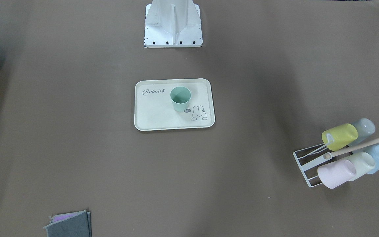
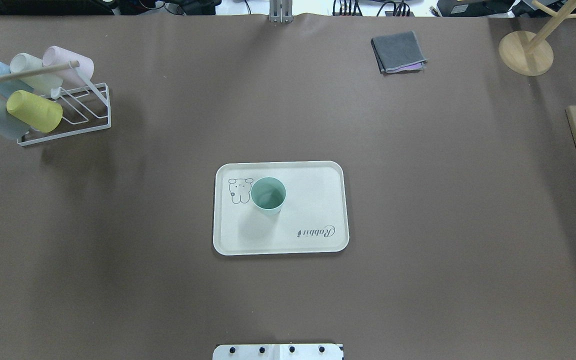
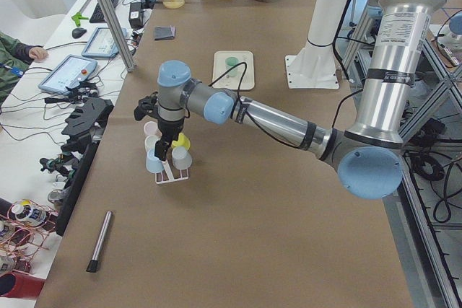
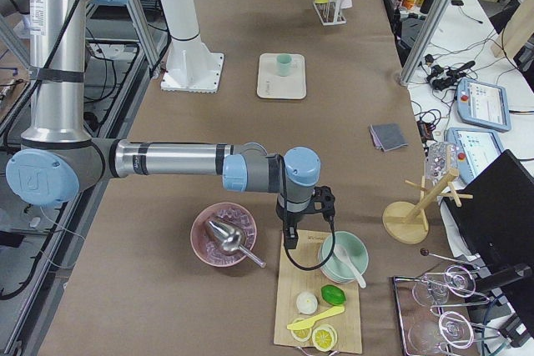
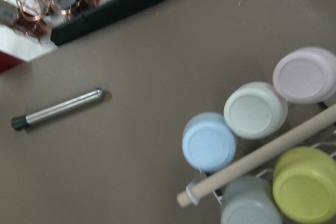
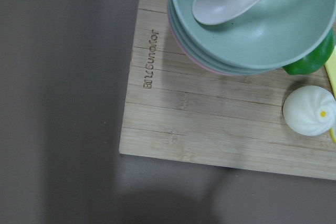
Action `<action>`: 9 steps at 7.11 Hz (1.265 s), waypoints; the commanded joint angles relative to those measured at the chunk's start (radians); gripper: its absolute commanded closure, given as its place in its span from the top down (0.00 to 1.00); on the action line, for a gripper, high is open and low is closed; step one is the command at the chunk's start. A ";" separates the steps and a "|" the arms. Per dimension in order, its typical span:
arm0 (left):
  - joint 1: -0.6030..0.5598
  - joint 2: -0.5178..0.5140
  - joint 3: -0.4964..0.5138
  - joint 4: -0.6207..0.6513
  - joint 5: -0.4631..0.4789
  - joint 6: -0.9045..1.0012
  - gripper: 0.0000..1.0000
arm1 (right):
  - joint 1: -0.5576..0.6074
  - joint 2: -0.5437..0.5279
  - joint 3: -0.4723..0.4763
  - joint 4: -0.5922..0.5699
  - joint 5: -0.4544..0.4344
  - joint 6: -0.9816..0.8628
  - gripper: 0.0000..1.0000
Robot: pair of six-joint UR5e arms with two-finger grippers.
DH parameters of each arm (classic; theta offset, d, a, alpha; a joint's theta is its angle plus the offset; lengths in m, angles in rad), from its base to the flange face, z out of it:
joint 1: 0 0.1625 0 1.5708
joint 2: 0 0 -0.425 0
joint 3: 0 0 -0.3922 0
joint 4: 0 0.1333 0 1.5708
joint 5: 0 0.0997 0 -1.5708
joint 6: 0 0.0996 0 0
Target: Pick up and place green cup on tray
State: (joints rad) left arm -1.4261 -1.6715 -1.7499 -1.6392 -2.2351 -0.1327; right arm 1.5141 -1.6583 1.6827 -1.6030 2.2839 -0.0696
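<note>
The mint green cup [image 1: 180, 98] stands upright on the cream tray [image 1: 156, 115], next to its rabbit drawing. Both also show in the overhead view, the cup [image 2: 268, 195] on the tray [image 2: 313, 200] at the table's middle. No gripper is near them. My left gripper [image 3: 163, 151] hangs over the cup rack at the table's left end. My right gripper [image 4: 289, 239] hangs over the wooden board at the right end. The left gripper is open. The right one shows only in a side view, so I cannot tell whether it is open or shut.
A white wire rack [image 2: 83, 110] holds yellow-green, pale, pink and blue cups. A grey folded cloth [image 2: 398, 51] and a wooden stand [image 2: 525, 52] lie at the far side. A wooden board [image 6: 210, 124] carries stacked bowls. A metal muddler [image 5: 58, 109] lies near the rack.
</note>
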 commanded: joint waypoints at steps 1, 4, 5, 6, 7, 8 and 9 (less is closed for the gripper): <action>-0.060 0.175 0.021 0.012 -0.168 0.001 0.98 | 0.000 -0.001 -0.004 0.000 0.005 -0.001 1.00; -0.063 0.271 0.030 0.007 -0.236 0.008 0.98 | 0.000 -0.006 -0.009 0.003 -0.009 -0.002 1.00; -0.076 0.269 0.027 0.004 -0.235 0.010 0.98 | 0.000 -0.005 -0.009 0.003 -0.009 -0.002 1.00; -0.088 0.274 0.039 0.002 -0.235 0.011 0.98 | 0.000 -0.005 -0.011 0.006 -0.010 -0.004 1.00; -0.089 0.262 0.049 0.002 -0.233 0.010 0.98 | 0.000 -0.002 -0.011 0.006 -0.009 -0.002 1.00; -0.090 0.259 0.050 0.001 -0.233 0.011 0.98 | 0.000 -0.001 -0.011 0.008 -0.010 -0.002 1.00; -0.090 0.256 0.055 0.006 -0.232 0.013 0.98 | 0.000 0.002 -0.009 0.012 -0.011 -0.002 1.00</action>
State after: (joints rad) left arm -1.5147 -1.4115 -1.7003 -1.6366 -2.4679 -0.1212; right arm 1.5141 -1.6593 1.6723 -1.5948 2.2738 -0.0722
